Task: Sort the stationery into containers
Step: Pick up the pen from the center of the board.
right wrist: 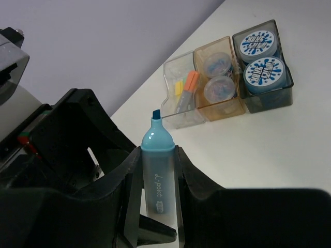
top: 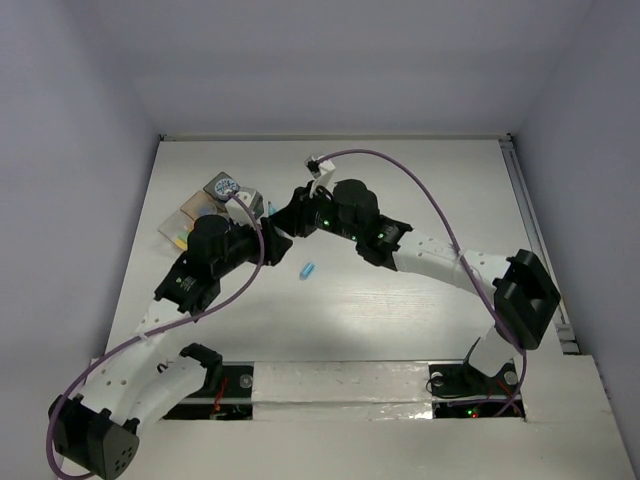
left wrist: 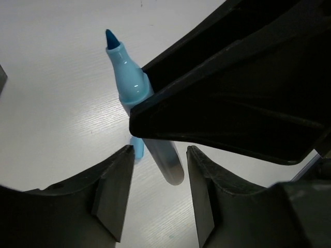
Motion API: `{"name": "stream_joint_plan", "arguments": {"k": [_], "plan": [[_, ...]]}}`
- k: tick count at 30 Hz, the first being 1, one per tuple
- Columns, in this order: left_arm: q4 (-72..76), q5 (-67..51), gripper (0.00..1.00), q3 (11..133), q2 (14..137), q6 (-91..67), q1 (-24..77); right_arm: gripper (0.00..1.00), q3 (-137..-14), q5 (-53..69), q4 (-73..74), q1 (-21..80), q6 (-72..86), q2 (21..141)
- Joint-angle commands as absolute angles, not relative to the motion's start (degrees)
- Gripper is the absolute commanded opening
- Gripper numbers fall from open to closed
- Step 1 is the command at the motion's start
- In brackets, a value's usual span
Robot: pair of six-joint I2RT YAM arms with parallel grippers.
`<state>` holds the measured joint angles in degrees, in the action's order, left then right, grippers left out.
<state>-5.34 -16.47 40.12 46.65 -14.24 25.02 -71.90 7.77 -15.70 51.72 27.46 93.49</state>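
My right gripper (right wrist: 158, 150) is shut on a light blue highlighter (right wrist: 158, 170), uncapped, with its tip pointing up toward the trays. In the left wrist view the same highlighter (left wrist: 129, 77) hangs from the right gripper's black fingers (left wrist: 232, 103). Its rear end sits between the tips of my left gripper (left wrist: 159, 155), which is open and not touching it. In the top view both grippers meet near the trays, the left (top: 268, 236) and the right (top: 284, 222). A small blue cap (top: 307, 270) lies on the table just below them.
Three trays stand in a row at the table's back left: a clear tray (right wrist: 170, 116) with an orange pen (right wrist: 189, 85) and a yellow pen, a tan tray (right wrist: 230, 108) with two translucent cups, and a dark grey box (right wrist: 271, 98) with two blue-patterned tubs (right wrist: 257, 42).
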Motion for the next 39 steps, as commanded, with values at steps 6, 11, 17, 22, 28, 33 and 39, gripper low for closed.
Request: {"name": "stream_joint_plan", "arguments": {"k": [6, 11, 17, 22, 28, 33, 39], "plan": [[-2.46, -17.32, 0.26, 42.01, 46.32, -14.41, 24.79, 0.1, -74.71, 7.91, -20.83, 53.09, 27.95, 94.57], [-2.99, -16.18, 0.08, 42.28, 45.88, -14.33, 24.79, 0.1, -74.01, 7.74, -21.27, 53.09, 28.04, 94.57], [-3.25, -15.21, 0.0, 42.45, 44.39, -13.89, 24.79, 0.13, -71.99, 6.33, -20.57, 53.09, 27.95, 92.99], [-3.25, -15.29, 0.0, 42.45, 43.16, -13.45, 24.79, 0.4, -68.31, 9.3, -18.11, 50.89, 28.65, 88.43], [-2.99, -16.52, 0.0, 42.45, 42.02, -13.27, 24.79, 0.51, -66.36, 8.44, -8.45, 47.91, 22.25, 82.27], [-2.9, -16.26, 0.0, 42.36, 40.52, -13.36, 24.26, 0.41, -66.27, 12.28, 3.15, 47.9, 12.23, 81.91], [-3.08, -14.6, 0.0, 42.28, 38.15, -13.45, 24.26, 0.4, -65.4, 14.67, 11.51, 47.9, 0.01, 83.41]]}}
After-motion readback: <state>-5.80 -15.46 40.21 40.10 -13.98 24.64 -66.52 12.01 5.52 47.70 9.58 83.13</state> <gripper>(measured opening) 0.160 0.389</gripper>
